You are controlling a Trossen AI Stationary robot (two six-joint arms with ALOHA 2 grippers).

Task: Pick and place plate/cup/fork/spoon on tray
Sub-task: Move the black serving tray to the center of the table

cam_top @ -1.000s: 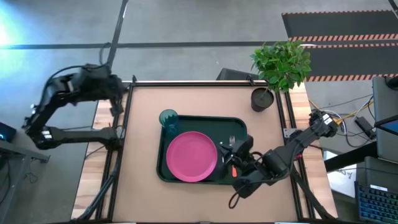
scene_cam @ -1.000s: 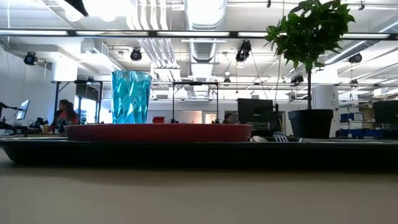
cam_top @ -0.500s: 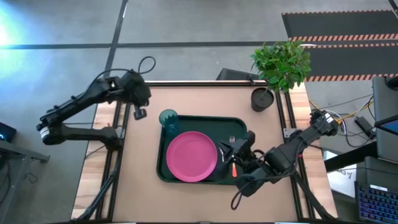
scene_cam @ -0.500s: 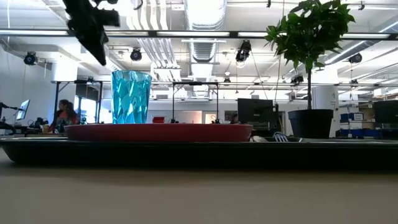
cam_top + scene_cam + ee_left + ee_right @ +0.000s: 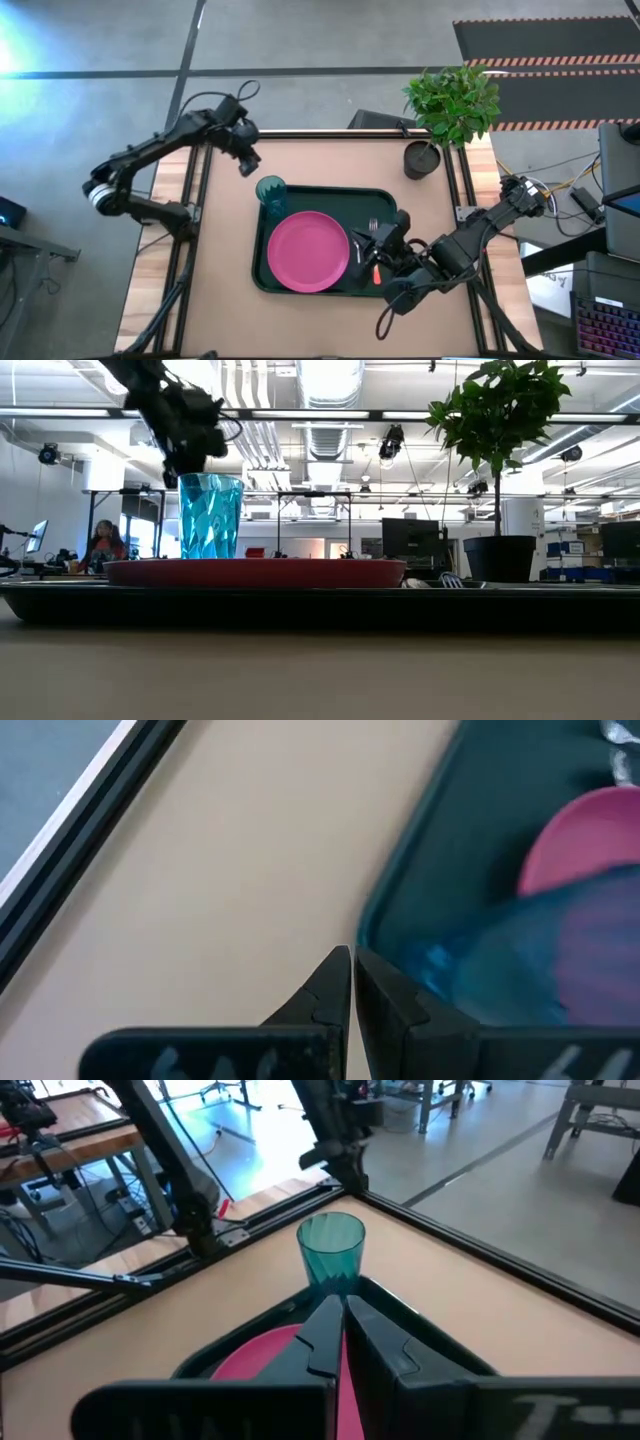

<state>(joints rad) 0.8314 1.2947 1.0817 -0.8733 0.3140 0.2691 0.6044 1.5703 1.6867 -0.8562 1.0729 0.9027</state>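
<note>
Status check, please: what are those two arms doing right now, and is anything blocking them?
Left gripper shut, empty, above cup. Right gripper shut over tray edge. Plate on tray. No obstruction visible.

Grey concrete floor (image 5: pixel 320 35) all round the tan worktop (image 5: pixel 225 260), striped hazard mat (image 5: pixel 545 60) off in one corner. Leafy potted plant (image 5: pixel 450 105) at the worktop's edge. Overhead, white ducts (image 5: pixel 330 400) and strip lights; someone, possibly seated, at a distant desk (image 5: pixel 100 545).
</note>
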